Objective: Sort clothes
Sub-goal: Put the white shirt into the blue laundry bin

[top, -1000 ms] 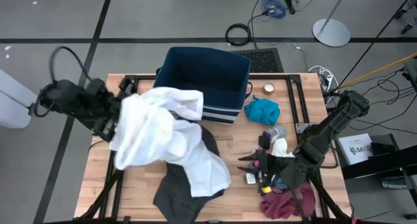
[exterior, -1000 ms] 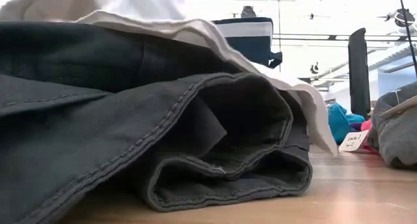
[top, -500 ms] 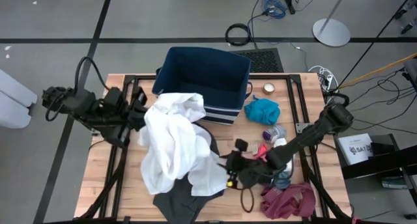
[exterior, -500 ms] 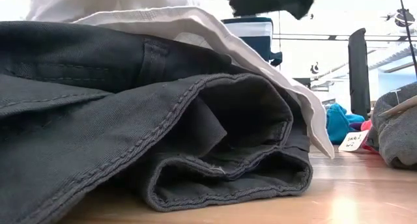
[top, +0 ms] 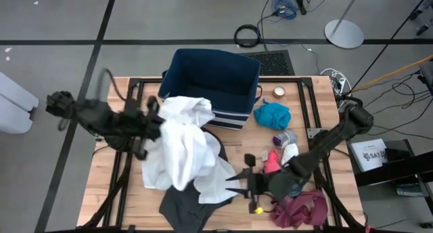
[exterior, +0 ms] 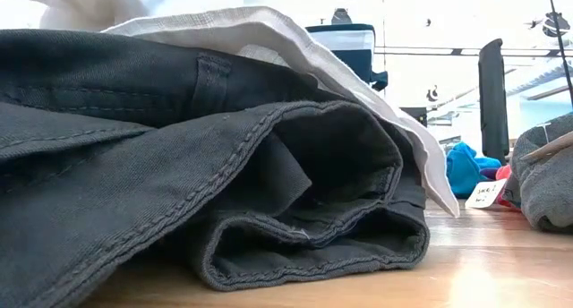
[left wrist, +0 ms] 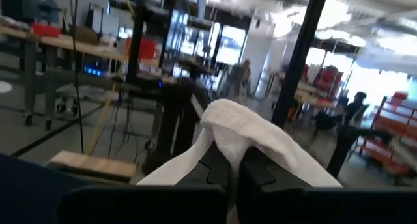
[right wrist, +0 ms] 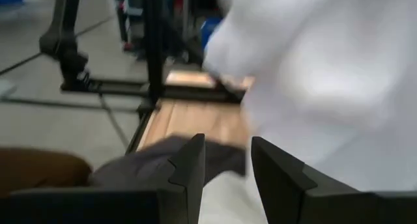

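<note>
The right gripper (top: 238, 183) has swung in well above the worktop (top: 108, 192), jaws parted and empty, now at the hem of the white top (top: 183, 148) over the dark grey garment (top: 179, 209). The left gripper (top: 157, 124), jaws clamped on that white top, has lowered it beside the blue bin (top: 210, 74), so a drop looks close. The bin looks empty.
</note>
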`<state>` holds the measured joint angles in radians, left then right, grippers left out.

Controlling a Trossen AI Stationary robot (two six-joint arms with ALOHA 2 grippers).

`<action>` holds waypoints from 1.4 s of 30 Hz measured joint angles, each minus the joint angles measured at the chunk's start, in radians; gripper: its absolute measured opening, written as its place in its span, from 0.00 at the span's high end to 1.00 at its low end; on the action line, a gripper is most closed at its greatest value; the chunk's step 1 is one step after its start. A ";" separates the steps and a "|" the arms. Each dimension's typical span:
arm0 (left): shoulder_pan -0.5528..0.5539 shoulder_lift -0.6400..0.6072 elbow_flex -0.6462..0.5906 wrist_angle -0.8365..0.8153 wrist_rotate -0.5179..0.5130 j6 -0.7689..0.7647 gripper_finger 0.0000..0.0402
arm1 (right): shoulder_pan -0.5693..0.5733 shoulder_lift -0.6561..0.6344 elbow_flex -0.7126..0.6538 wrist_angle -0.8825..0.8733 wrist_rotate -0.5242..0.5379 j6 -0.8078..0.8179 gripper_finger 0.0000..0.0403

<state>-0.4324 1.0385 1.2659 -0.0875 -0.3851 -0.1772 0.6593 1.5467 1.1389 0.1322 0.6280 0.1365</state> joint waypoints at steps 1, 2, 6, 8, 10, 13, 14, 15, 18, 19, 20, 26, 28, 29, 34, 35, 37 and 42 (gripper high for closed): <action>0.000 0.026 0.000 0.004 0.000 0.000 0.99 | 0.009 -0.026 0.000 0.000 0.027 -0.018 0.72; 0.003 0.056 0.000 0.004 0.000 0.001 0.99 | 0.018 -0.053 0.000 -0.001 0.055 -0.037 0.72; 0.014 0.231 0.000 0.004 0.007 0.000 0.98 | 0.049 -0.166 0.000 0.013 0.126 -0.100 0.72; 0.013 0.340 0.000 0.016 0.049 0.000 0.98 | 0.058 -0.212 0.000 0.016 0.157 -0.121 0.72; 0.011 0.442 -0.001 0.023 0.125 0.000 0.98 | 0.060 -0.253 0.000 0.015 0.165 -0.138 0.72; 0.014 0.561 0.008 0.030 0.233 0.000 0.98 | 0.062 -0.291 0.001 0.013 0.168 -0.157 0.72; 0.016 0.588 0.013 0.033 0.264 0.003 0.98 | 0.062 -0.299 0.001 0.006 0.167 -0.160 0.72; 0.016 0.609 0.017 0.034 0.292 0.011 0.97 | 0.062 -0.305 0.001 -0.002 0.167 -0.160 0.72; 0.016 0.649 0.020 0.028 0.388 0.041 0.89 | 0.063 -0.313 0.001 -0.039 0.166 -0.146 0.72; 0.015 0.653 0.020 0.019 0.412 0.054 0.85 | 0.063 -0.313 0.001 -0.053 0.166 -0.140 0.72; 0.012 0.654 0.020 0.009 0.425 0.067 0.81 | 0.063 -0.313 0.001 -0.073 0.166 -0.130 0.72; -0.013 0.603 0.021 -0.034 0.435 0.165 0.58 | 0.055 -0.313 0.001 -0.206 0.165 -0.022 0.72; -0.022 0.562 0.021 -0.092 0.436 0.165 0.52 | 0.055 -0.313 0.001 -0.244 0.164 0.020 0.72; -0.023 0.538 0.021 -0.132 0.436 0.162 0.51 | 0.055 -0.313 0.001 -0.264 0.164 0.037 0.72; -0.028 0.388 0.021 -0.409 0.420 0.072 0.48 | 0.055 -0.311 0.001 -0.345 0.160 0.109 0.72; -0.028 0.358 0.021 -0.473 0.408 0.045 0.48 | 0.055 -0.310 0.001 -0.357 0.160 0.117 0.72; -0.029 0.300 0.021 -0.601 0.373 -0.013 0.48 | 0.055 -0.299 0.001 -0.364 0.160 0.121 0.72; -0.051 0.177 -0.042 -0.804 0.172 -0.177 0.48 | 0.052 -0.253 0.001 -0.368 0.161 0.110 0.72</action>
<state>-0.4830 1.2154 1.2238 -0.8910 -0.2127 -0.3541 0.7110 1.2938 1.1397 -0.2356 0.7891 0.2464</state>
